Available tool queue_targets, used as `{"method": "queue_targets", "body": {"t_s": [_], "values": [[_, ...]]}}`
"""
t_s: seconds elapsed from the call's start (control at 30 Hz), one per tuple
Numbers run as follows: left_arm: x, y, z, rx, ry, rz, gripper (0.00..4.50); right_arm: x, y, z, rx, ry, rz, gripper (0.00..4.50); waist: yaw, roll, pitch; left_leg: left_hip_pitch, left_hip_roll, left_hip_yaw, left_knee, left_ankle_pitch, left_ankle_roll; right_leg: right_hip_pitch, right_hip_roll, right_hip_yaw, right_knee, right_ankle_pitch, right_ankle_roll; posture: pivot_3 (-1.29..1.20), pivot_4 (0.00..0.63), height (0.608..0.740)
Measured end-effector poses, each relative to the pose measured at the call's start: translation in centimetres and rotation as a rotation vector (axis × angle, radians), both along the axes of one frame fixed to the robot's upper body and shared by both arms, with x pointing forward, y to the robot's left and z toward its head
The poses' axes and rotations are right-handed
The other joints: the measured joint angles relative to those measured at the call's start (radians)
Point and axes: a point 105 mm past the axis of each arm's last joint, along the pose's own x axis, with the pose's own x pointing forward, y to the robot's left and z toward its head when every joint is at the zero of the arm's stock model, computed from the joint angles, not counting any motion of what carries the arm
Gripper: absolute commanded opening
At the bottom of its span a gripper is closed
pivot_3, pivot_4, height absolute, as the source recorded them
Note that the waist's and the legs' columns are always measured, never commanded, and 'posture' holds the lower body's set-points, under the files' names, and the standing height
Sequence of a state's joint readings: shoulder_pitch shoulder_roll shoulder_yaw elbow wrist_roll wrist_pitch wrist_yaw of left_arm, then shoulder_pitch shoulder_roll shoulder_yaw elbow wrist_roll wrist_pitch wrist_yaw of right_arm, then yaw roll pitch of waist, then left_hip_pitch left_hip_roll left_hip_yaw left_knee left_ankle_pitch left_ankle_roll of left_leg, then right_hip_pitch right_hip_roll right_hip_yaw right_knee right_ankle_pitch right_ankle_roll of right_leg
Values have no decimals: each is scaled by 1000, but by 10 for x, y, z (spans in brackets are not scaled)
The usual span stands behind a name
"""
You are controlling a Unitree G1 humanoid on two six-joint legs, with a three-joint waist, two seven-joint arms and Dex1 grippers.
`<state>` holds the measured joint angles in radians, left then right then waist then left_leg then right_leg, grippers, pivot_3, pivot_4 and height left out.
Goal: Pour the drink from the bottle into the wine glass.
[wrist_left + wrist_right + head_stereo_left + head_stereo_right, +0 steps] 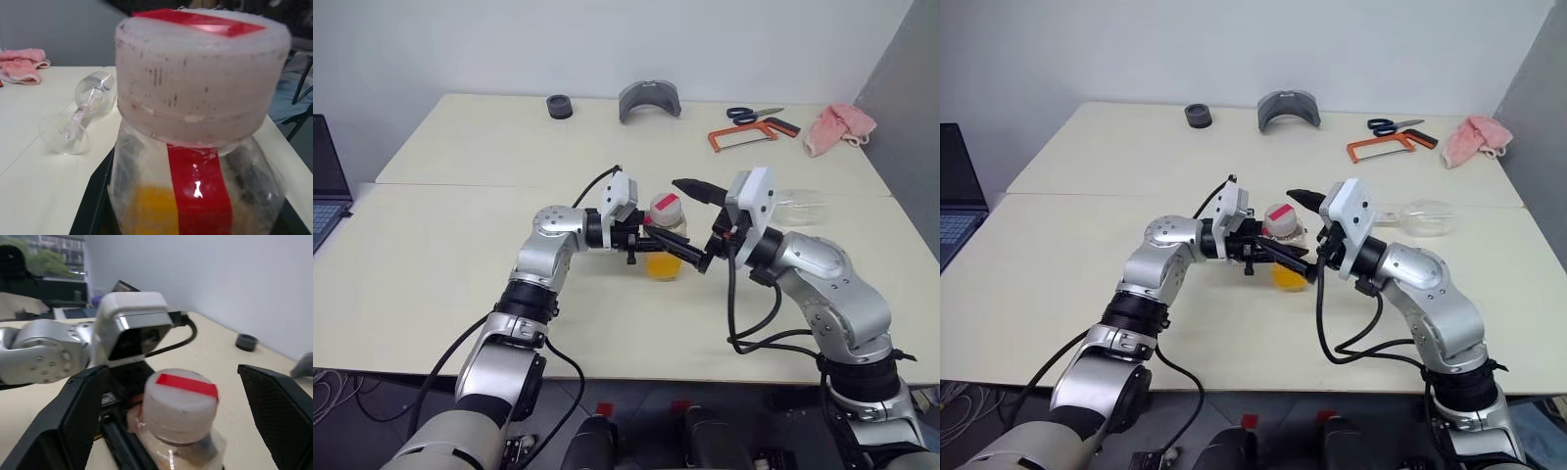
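In the middle of the worktop (460, 284) I hold the bottle (667, 238) with my left tool (651, 242). That tool is closed tight on the bottle's sides, and the bottle stands up straight. The cap (182, 399) is on top of it, so the bottle is not open yet. A little orange drink (149, 210) sits in the bottom of the bottle.

My right tool (171, 418) has its fingers spread wide, one on each side of the cap. It holds nothing. I think it is there to work on the cap.

The wine glass (80, 115) lies on its side on the worktop, off to my right and behind the bottle. It looks empty.

So I think we are near the start. The bottle is picked up, and that part is done. The cap has to come off. The glass has to stand up on its foot. Then I can tip the bottle and pour the drink in.
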<state>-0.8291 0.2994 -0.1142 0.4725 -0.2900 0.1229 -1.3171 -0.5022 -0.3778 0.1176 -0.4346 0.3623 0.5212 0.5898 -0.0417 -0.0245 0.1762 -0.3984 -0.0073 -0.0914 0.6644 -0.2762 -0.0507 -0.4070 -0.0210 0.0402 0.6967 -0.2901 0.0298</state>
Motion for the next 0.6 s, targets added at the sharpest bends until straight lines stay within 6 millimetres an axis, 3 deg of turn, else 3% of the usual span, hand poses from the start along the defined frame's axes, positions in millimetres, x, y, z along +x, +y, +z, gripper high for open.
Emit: {"method": "queue_targets", "body": {"t_s": [0.2,0.6], "values": [[0,2,-2,5,5,3,1688,10,-5,-6,-18,3,-63,4500,0,0,0,0,0,0,0,0,0,0,0,0,0,0,0,0,150,740],[-2,1,-3,13,0,-1,1671,9,-11,-7,9,44,-61,4500,0,0,0,0,0,0,0,0,0,0,0,0,0,0,0,0,150,740]]}}
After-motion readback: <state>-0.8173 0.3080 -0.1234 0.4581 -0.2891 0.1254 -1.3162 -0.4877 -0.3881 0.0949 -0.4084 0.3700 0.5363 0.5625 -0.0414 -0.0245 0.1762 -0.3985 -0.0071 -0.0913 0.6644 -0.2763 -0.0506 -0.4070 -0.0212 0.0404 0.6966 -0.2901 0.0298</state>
